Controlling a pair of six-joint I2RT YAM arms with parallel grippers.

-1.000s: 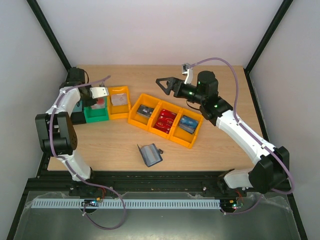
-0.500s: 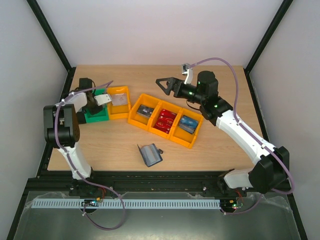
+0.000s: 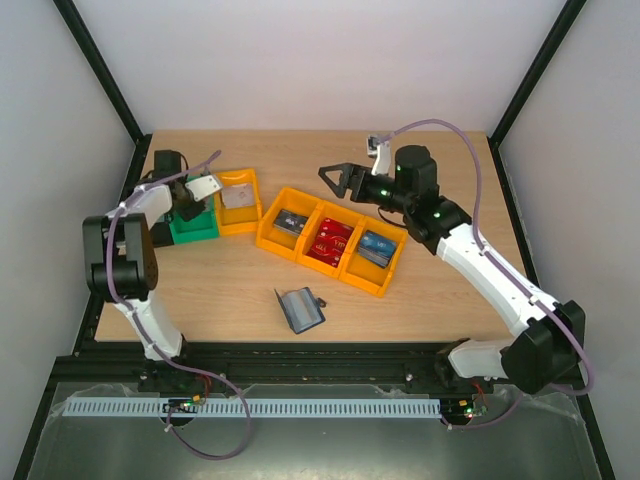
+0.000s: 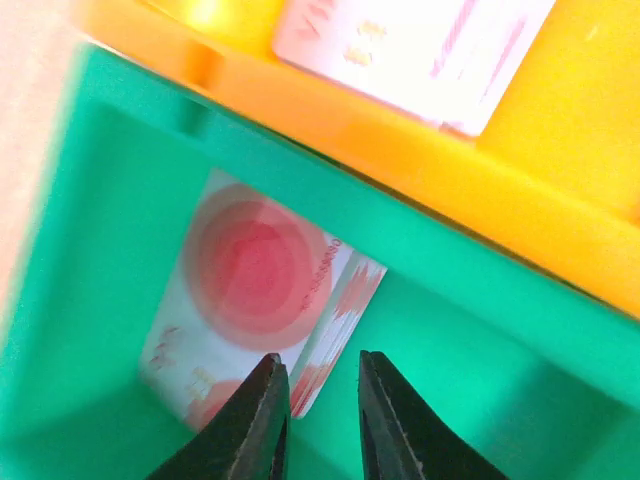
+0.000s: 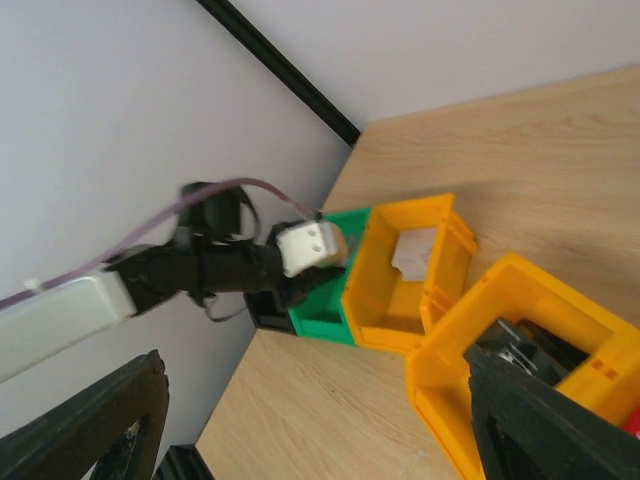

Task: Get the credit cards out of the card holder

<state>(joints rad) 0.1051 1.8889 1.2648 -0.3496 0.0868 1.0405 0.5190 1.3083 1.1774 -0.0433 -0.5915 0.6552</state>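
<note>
The left gripper [image 4: 318, 425] is held low inside a small green plastic bin [image 3: 195, 230] at the far left of the pale wooden counter [image 3: 430, 300]. Its 2 black fingers [image 4: 262, 420] are set close together with only a narrow gap, and nothing is clamped between them. Just beyond their tips a white plastic credit card with red circular print [image 4: 250, 300] is seen in the bin, its corner near 1 finger. A second white card with reddish print [image 4: 420, 40] is seen in the small orange plastic bin [image 3: 238, 200] set directly against the green one on its right. The right gripper [image 3: 328, 183] is held in the air by the far side of the orange plastic 3-compartment tray [image 3: 372, 285], its jaws spread wide with nothing between them. In the tray dark grey cards [image 3: 291, 222], red cards [image 3: 333, 240] and blue cards [image 3: 375, 247] are laid, 1 colour per compartment, from left to right. The small dark navy folding card holder [image 3: 300, 308] is seen lying open on the counter near the middle of its near edge, well apart from both grippers.
</note>
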